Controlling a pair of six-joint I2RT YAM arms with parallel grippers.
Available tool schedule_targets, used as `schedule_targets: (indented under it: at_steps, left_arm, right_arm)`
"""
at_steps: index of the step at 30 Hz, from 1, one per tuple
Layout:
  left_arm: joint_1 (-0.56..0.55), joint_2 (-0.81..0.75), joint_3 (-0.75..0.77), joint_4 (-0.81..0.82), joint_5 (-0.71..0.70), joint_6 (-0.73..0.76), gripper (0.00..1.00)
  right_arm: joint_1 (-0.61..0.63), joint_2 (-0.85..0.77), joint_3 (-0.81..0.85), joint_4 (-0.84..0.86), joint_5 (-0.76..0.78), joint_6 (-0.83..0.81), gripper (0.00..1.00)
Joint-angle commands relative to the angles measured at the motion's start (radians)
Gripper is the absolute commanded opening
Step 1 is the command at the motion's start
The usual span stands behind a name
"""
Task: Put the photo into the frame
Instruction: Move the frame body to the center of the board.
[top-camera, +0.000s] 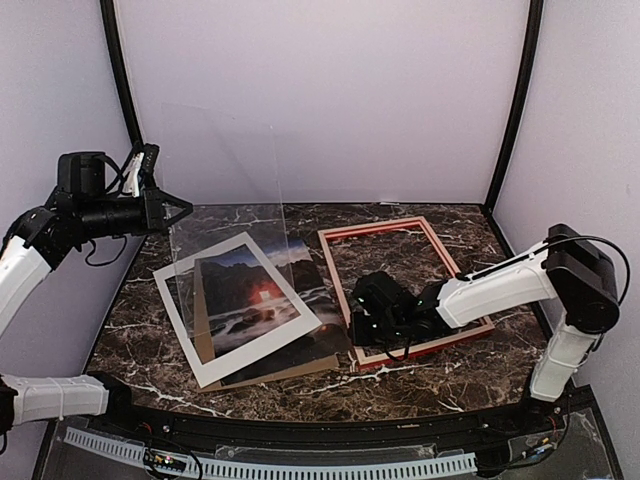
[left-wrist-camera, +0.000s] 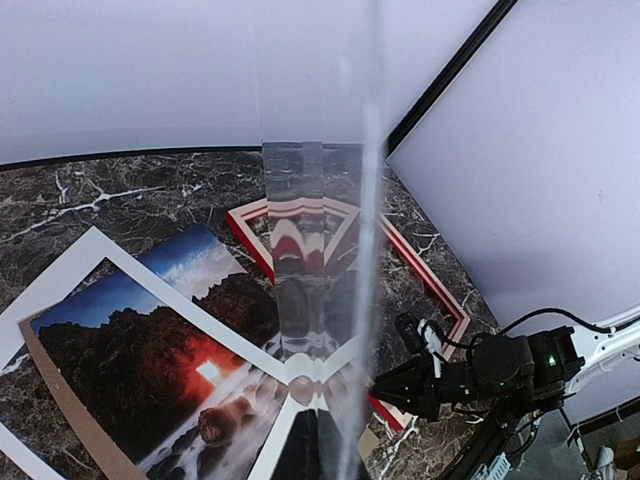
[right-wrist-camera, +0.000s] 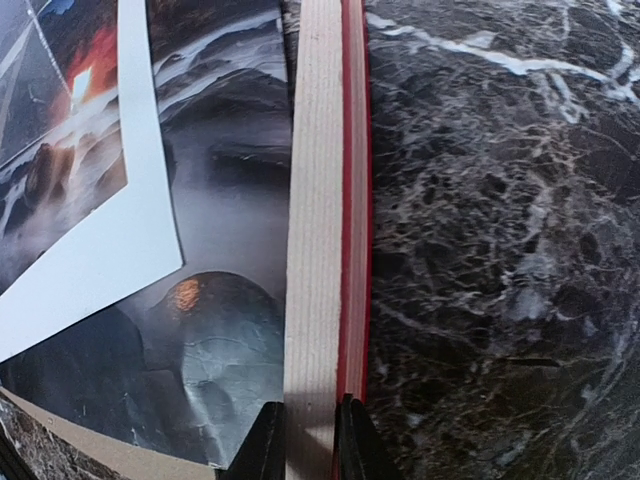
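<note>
The photo (top-camera: 303, 322), a dark landscape with a red glow, lies flat at centre-left under a white mat board (top-camera: 180, 308). To its right the red frame (top-camera: 375, 227) rests on the marble. My right gripper (top-camera: 357, 312) is low over the frame's left rail. In the right wrist view its fingers (right-wrist-camera: 262, 447) stand on either side of that rail (right-wrist-camera: 320, 200), pale wood on one side and red on the other, and are shut on it. My left gripper (top-camera: 180, 210) is raised at the far left, shut on a clear pane (left-wrist-camera: 300, 250) that stands edge-on.
A brown backing board (right-wrist-camera: 100, 452) lies under the photo, showing along its near edge. The mat board's window (left-wrist-camera: 130, 350) shows the middle of the print. Dark marble (top-camera: 450, 380) surrounds everything, with purple walls at the back and sides.
</note>
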Motion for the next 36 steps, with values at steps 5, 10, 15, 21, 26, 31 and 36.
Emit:
schedule_targets:
  at_steps: [5, 10, 15, 21, 26, 31, 36]
  left_arm:
    - [0.001, 0.000, -0.008, 0.071, 0.027, -0.011, 0.00]
    - [0.001, 0.007, -0.010, 0.079, 0.035, -0.015, 0.00]
    - [0.001, 0.012, -0.004, 0.082, 0.039, -0.015, 0.00]
    - [0.000, 0.018, 0.016, 0.074, 0.036, -0.006, 0.00]
    - [0.000, 0.025, 0.033, 0.076, 0.038, -0.007, 0.00]
    - [-0.001, 0.037, 0.031, 0.095, 0.061, -0.023, 0.00]
    - [-0.005, 0.037, 0.027, 0.119, 0.095, -0.045, 0.00]
  right_arm:
    - [-0.020, -0.041, -0.060, -0.010, 0.045, 0.051, 0.16]
    - [-0.003, -0.021, -0.048, 0.009, 0.016, 0.060, 0.16]
    - [0.052, 0.025, -0.015, 0.043, -0.011, 0.098, 0.16]
    - [0.096, 0.055, 0.008, 0.059, 0.010, 0.140, 0.18]
    - [0.113, 0.053, 0.017, 0.059, 0.033, 0.148, 0.23]
    - [0.109, -0.010, -0.007, 0.039, 0.083, 0.143, 0.43]
    - [0.039, -0.146, -0.032, -0.063, 0.146, 0.061, 0.66]
